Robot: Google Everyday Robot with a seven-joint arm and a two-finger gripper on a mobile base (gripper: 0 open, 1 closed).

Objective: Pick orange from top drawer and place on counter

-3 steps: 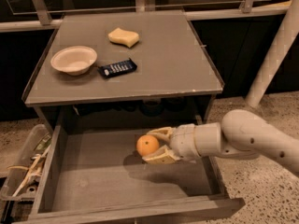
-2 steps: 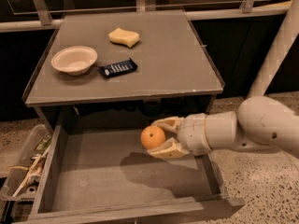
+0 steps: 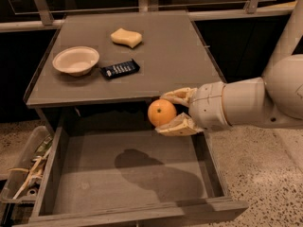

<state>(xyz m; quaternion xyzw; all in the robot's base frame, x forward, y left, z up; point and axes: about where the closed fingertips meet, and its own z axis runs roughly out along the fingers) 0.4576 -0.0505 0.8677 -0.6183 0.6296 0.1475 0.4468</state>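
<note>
Item: orange (image 3: 161, 112), clamped between the two fingers of the gripper (image 3: 171, 112), one finger over it and one under. Position: just in front of the tabletop (image 3: 161, 65), level with its front edge and towards its right end, not touching it. Change: a second ago the orange sits low, well below the tabletop and close to the floor of the top drawer (image 3: 85, 193); it now hangs clear above that floor, which is bare apart from a shadow. Reading: the pick appears done and the lift nearly so; carrying the fruit up over the tabletop's front edge and setting it down remains. On the tabletop: bowl (image 3: 75, 60) at the left, sponge (image 3: 126, 37) towards the back, dark packet (image 3: 120, 69) beside the bowl; its right half is free. Below the tabletop's left end: clear bin (image 3: 23, 174), contents hard to make out. Not determinable: whether the orange would clear the edge at this height; the far side of the orange, behind the fingers. The arm (image 3: 246, 103) is cut off at the right, the drawer front at the bottom.
</note>
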